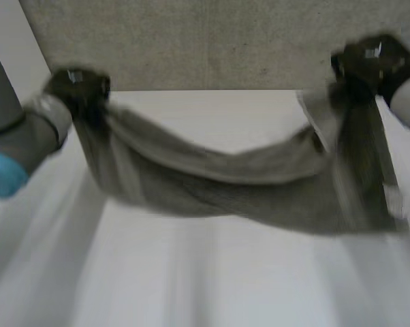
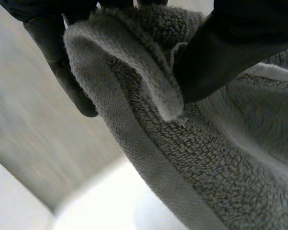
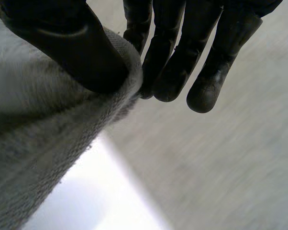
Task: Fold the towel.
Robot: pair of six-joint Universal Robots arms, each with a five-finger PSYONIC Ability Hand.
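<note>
A grey towel hangs above the white table, sagging in the middle between both hands. My left hand pinches its left end; in the left wrist view the thumb presses the towel's hemmed edge against the fingers. High at the far right, my right hand holds the other end. In the right wrist view its thumb clamps the towel edge against the fingers.
A grey-beige wall or floor area lies beyond the table's far edge. The table surface spreads wide under and in front of the hanging towel.
</note>
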